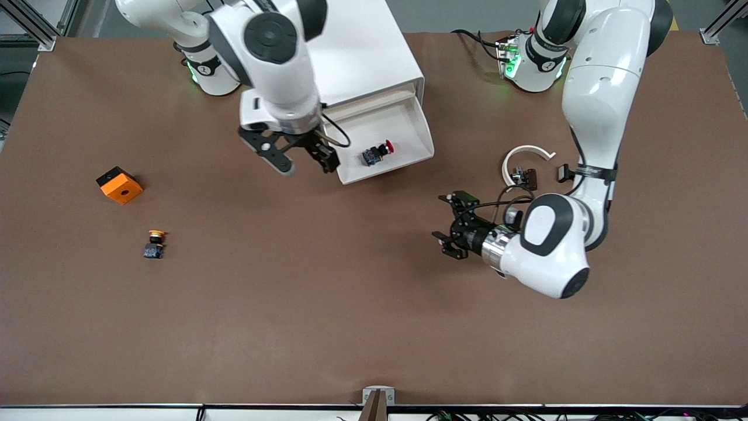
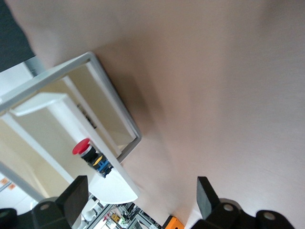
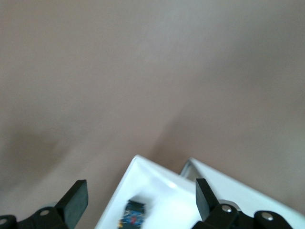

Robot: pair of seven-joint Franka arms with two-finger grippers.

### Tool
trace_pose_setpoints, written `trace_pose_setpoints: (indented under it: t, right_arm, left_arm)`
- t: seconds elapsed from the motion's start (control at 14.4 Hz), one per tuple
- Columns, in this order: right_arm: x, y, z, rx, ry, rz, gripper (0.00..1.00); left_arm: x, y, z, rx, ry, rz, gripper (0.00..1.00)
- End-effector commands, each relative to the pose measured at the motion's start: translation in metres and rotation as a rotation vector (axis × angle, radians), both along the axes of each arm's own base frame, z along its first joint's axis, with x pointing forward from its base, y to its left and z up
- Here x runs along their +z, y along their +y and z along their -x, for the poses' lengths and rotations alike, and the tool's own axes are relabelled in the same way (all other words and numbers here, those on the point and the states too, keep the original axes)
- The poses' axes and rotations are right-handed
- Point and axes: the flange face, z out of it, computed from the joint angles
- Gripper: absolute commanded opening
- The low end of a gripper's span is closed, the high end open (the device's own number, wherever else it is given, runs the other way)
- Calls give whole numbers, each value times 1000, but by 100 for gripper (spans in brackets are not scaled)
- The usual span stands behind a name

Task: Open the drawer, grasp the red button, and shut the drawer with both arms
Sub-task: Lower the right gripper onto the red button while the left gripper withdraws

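Note:
The white cabinet [image 1: 362, 52] stands at the robots' side of the table. Its drawer [image 1: 403, 126] is pulled out toward the front camera. The red-capped button [image 1: 377, 154] lies on its side in the drawer. My right gripper [image 1: 292, 155] is open and empty, over the table beside the drawer's corner toward the right arm's end. Its wrist view shows the drawer [image 3: 162, 188] and button [image 3: 133, 214] between its fingers. My left gripper [image 1: 453, 225] is open and empty over bare table, toward the left arm's end. Its wrist view shows the drawer [image 2: 43, 138] and button [image 2: 93, 155].
An orange cube with a hole [image 1: 119, 185] and an orange-yellow-capped button [image 1: 154, 244] lie toward the right arm's end of the table. A white curved part [image 1: 523, 156] with small dark pieces [image 1: 524, 175] lies by the left arm.

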Motion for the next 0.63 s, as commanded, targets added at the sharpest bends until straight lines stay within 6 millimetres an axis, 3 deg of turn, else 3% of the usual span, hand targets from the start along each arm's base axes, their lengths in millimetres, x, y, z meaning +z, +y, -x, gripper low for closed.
trace_pose_setpoints:
  t: [0.0, 0.07, 0.21, 0.42, 0.56]
  right_arm:
    - [-21, 21, -2, -97, -12, -18, 100]
    - [-31, 28, -2, -113, -16, -22, 100]
    - [-48, 38, -1, -132, -12, -18, 100]
    - [-61, 47, 2, -123, -10, -18, 100]
    - [-76, 60, 12, -100, 4, -10, 100]
  left_arm:
    - [23, 33, -17, -51, -197, 23, 100]
    - [26, 46, -21, -72, -234, -1, 100]
    - [34, 52, -23, -161, -323, -98, 100]
    - [49, 50, -21, -294, -422, -180, 100]
    - [68, 40, -15, -496, -531, -174, 100]
